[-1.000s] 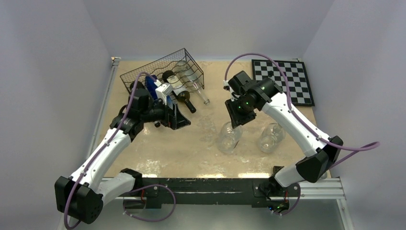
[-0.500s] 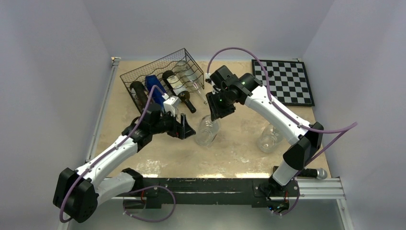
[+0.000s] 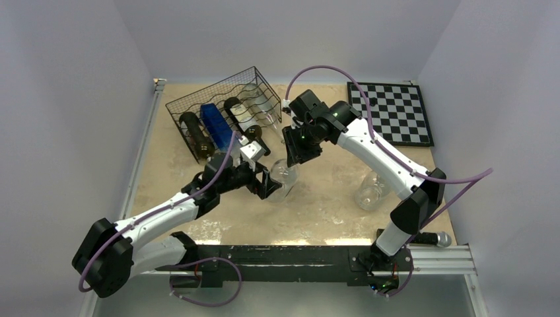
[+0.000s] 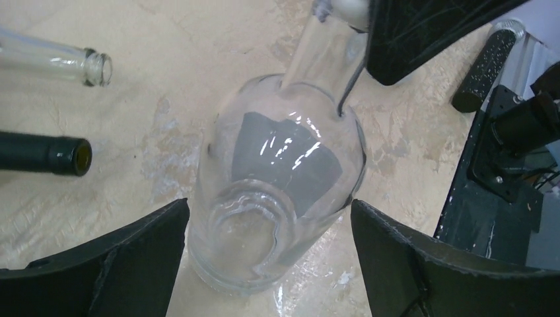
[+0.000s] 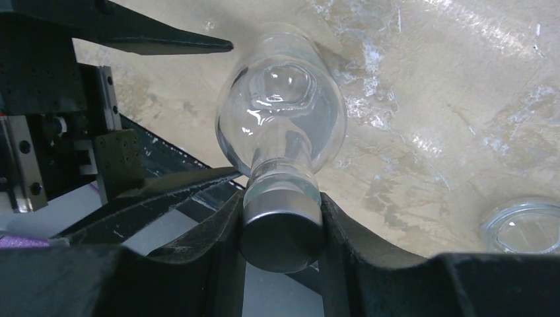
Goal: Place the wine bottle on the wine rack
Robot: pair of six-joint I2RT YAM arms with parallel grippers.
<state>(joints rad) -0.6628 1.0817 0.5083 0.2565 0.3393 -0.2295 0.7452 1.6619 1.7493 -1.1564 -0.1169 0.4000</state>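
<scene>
A clear glass wine bottle (image 3: 284, 179) with a dark cap (image 5: 282, 231) is held mid-table, tilted. My right gripper (image 3: 298, 150) is shut on its capped neck, as the right wrist view shows (image 5: 282, 221). My left gripper (image 3: 267, 185) is open. In the left wrist view (image 4: 270, 205) its jaws stand either side of the bottle's base (image 4: 264, 231) without touching it. I cannot tell whether the base rests on the table. The black wire wine rack (image 3: 198, 100) stands at the back left with several bottles lying in it.
A second clear bottle (image 3: 372, 190) stands right of centre and shows in the right wrist view (image 5: 525, 228). A chessboard (image 3: 396, 112) lies at the back right. A clear neck (image 4: 53, 63) and a dark neck (image 4: 43, 153) stick out from the rack.
My right gripper has carried the clear bottle left towards the rack, then slowed. My left gripper has swung right from the rack and now straddles the bottle's base.
</scene>
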